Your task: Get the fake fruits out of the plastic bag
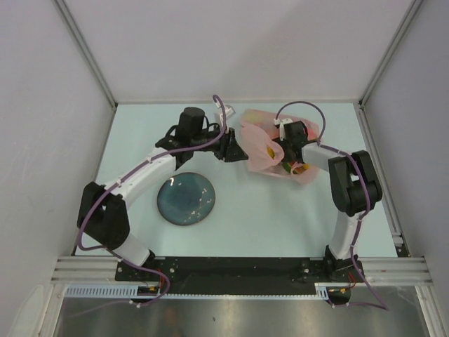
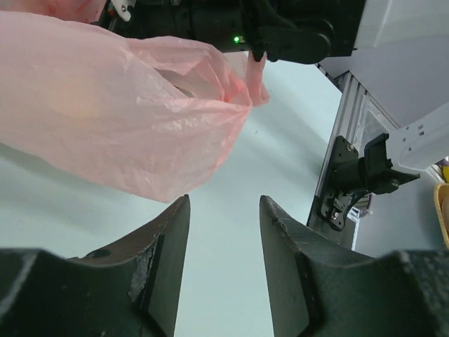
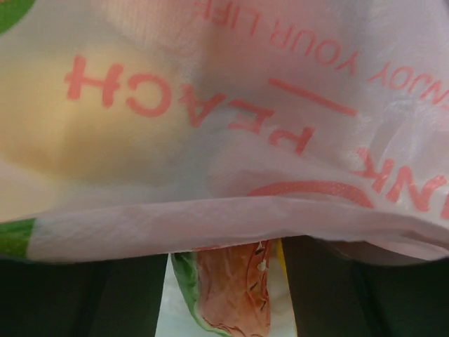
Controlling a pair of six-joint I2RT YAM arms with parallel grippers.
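As far as the views show, no fruit is out yet. The plate (image 1: pixel 186 199), at about 8 o'clock from the centre of the table (image 1: pixel 280 217), is bare, and no fruit lies loose beside it. The plastic bag (image 1: pixel 257 160) sits crumpled at about 1 o'clock, with the fake fruits (image 1: pixel 295 167) bunched at its 5 o'clock end. The left gripper (image 2: pixel 224 242) is about half open and holds nothing, just off the bag's 9 o'clock edge. The right gripper (image 1: pixel 290 137) is buried in the bag. Film covers its camera and a watermelon slice (image 3: pixel 231 295) shows between its fingers, but I cannot tell whether they clamp it. Every fruit remains to be taken out.
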